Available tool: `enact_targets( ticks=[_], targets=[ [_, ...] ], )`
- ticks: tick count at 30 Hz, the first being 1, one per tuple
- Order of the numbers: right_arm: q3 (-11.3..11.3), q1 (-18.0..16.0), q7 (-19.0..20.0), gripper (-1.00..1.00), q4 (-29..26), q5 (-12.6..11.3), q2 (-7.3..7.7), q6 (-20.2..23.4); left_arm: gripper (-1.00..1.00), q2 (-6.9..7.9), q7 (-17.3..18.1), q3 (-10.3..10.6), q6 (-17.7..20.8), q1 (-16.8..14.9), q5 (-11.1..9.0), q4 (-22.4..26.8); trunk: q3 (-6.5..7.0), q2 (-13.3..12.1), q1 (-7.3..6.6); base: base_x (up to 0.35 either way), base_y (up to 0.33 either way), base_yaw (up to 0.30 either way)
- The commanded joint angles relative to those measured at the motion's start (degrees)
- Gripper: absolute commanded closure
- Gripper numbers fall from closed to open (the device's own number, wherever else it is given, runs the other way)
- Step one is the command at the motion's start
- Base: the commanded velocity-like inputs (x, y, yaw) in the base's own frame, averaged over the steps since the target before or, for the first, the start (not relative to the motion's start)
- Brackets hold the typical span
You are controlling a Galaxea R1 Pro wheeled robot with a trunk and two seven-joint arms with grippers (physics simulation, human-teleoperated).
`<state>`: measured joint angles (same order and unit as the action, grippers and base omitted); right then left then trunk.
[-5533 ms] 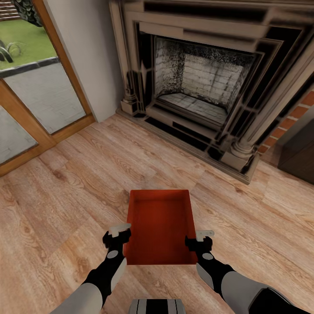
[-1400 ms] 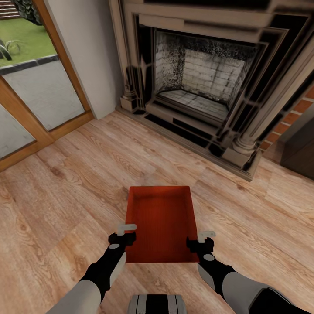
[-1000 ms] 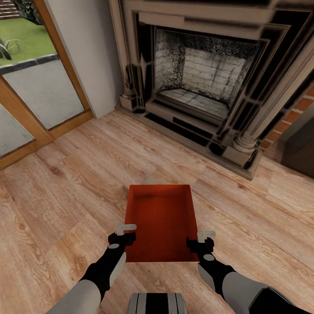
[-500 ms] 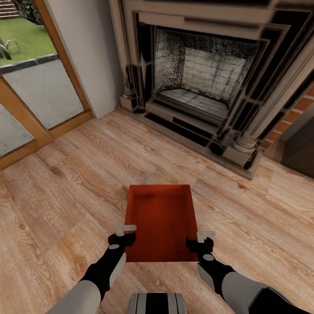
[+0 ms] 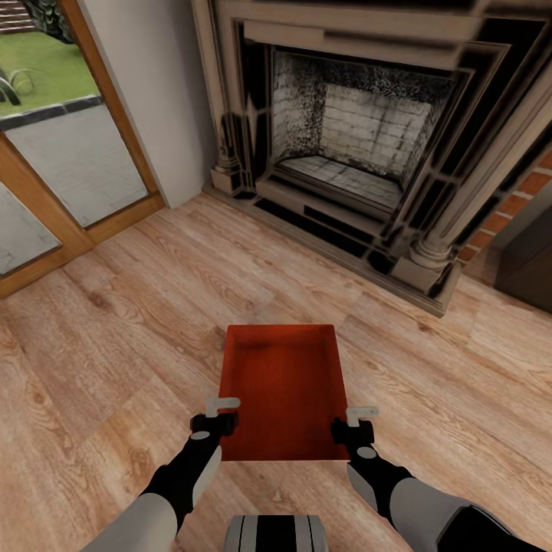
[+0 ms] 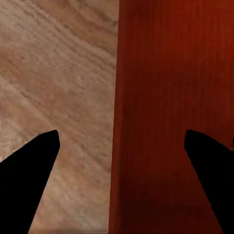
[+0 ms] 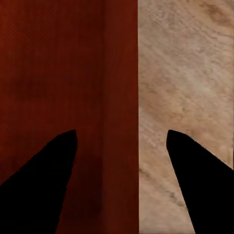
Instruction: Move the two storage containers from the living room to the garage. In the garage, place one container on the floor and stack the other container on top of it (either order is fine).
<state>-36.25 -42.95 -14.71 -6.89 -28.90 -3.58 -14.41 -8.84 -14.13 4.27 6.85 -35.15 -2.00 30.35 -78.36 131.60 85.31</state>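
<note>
One orange-red storage container [image 5: 280, 391] lies open-topped on the living room's light wood plank floor [image 5: 115, 345], in front of the fireplace. My left gripper [image 5: 222, 411] is open at the near end of its left wall. In the left wrist view that wall's edge [image 6: 116, 146] runs between the two wide-apart fingers of the left gripper [image 6: 122, 185]. My right gripper [image 5: 349, 420] is open at the near end of the right wall. That wall [image 7: 121, 97] stands between the spread fingers of the right gripper [image 7: 122, 180].
A large stone fireplace [image 5: 360, 138] with a raised hearth stands ahead. A wood-framed glass door [image 5: 69, 153] is at the left. A dark low cabinet [image 5: 529, 261] and red brick [image 5: 533, 184] are at the right edge. Wood floor lies on both sides of the container.
Since 5.5 s ago my left gripper has moved in to the container's left wall. Over the last second almost nothing has moved.
</note>
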Motion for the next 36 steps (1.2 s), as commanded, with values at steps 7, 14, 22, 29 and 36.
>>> enact_targets(
  ticks=[7,14,22,29,36],
  targets=[
    [-0.5,0.0,-0.2,1.0,0.0,-0.5,0.0,-0.2,1.0,-0.04,-0.5,0.4,0.4,0.0,-0.2,-0.6,-0.03,0.0,-0.01,0.0,0.0,0.0],
    [-0.5,0.0,-0.2,1.0,0.0,-0.4,0.04,-0.2,1.0,-0.08,-0.6,0.3,0.4,0.0,-0.1,0.0,-0.03,0.0,-0.01,0.0,0.0,0.0],
    [-0.5,0.0,-0.2,1.0,0.0,-0.4,-0.01,-0.2,1.0,-0.12,-0.6,0.3,0.4,0.0,-0.1,-0.1,0.33,-0.8,-0.45,0.0,0.0,0.0],
    [-0.5,0.0,-0.2,1.0,0.0,-0.4,-0.2,-0.1,1.0,-0.04,-0.6,0.3,0.4,0.0,-0.1,-0.2,1.58,-3.6,-1.98,0.0,0.0,0.0],
    [-0.4,0.0,-0.2,1.0,0.0,-0.4,-0.1,0.0,1.0,-0.03,-0.6,0.3,0.4,0.0,-0.1,-0.1,2.84,-6.4,-3.52,0.0,0.0,0.0]
  ],
)
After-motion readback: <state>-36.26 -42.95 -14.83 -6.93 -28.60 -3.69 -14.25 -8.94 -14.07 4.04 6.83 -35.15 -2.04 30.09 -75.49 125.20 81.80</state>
